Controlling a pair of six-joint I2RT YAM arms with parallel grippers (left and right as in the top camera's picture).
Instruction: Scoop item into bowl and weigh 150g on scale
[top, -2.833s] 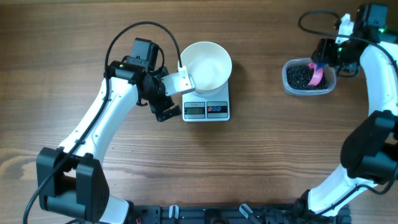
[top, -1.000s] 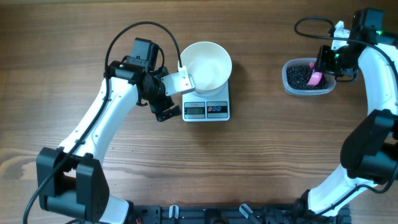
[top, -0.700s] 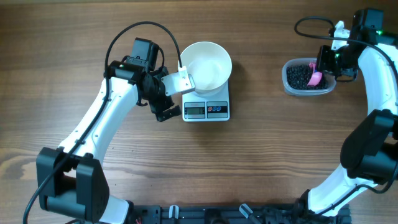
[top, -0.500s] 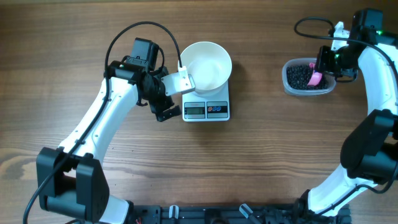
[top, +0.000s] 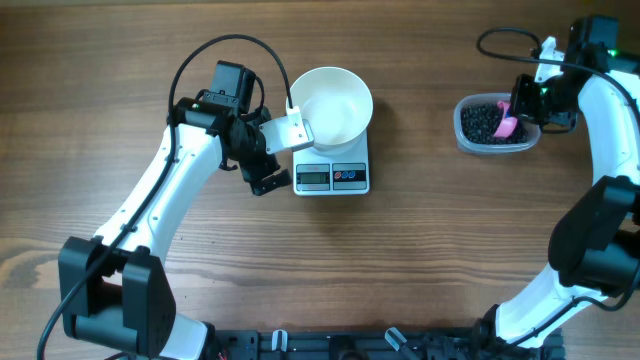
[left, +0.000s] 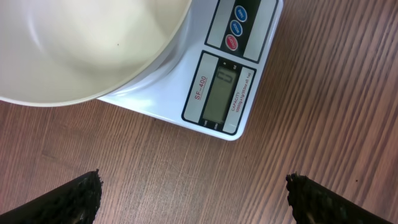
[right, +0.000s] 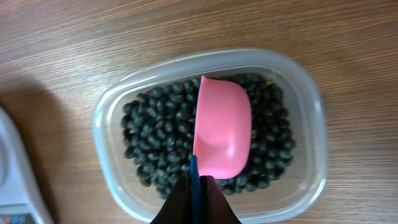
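Note:
The white bowl (top: 331, 104) stands on the white scale (top: 332, 176); the bowl (left: 74, 50) has nothing in it. Just left of the scale (left: 217, 93), my left gripper (top: 262, 168) hangs wide open over bare wood, its left wrist view point (left: 196, 199) lying between fingers with nothing in them. The item, black beans (right: 155, 134), fills a clear tub (right: 311, 106) at the far right (top: 495, 125). On the beans rests a pink scoop (right: 222, 127). My right gripper (right: 198, 186) is shut on the scoop's thin blue handle, above the tub's right side (top: 520, 100).
Wooden table all round. The scale's display (left: 224, 93) and its three round buttons (left: 236, 28) face the left wrist camera. A black cable (top: 225, 45) loops above the left arm. The arms' base bar runs along the near table edge (top: 330, 345).
The right gripper's jaws have closed on the scoop's handle over the tub. The left arm, bowl and scale have not moved.

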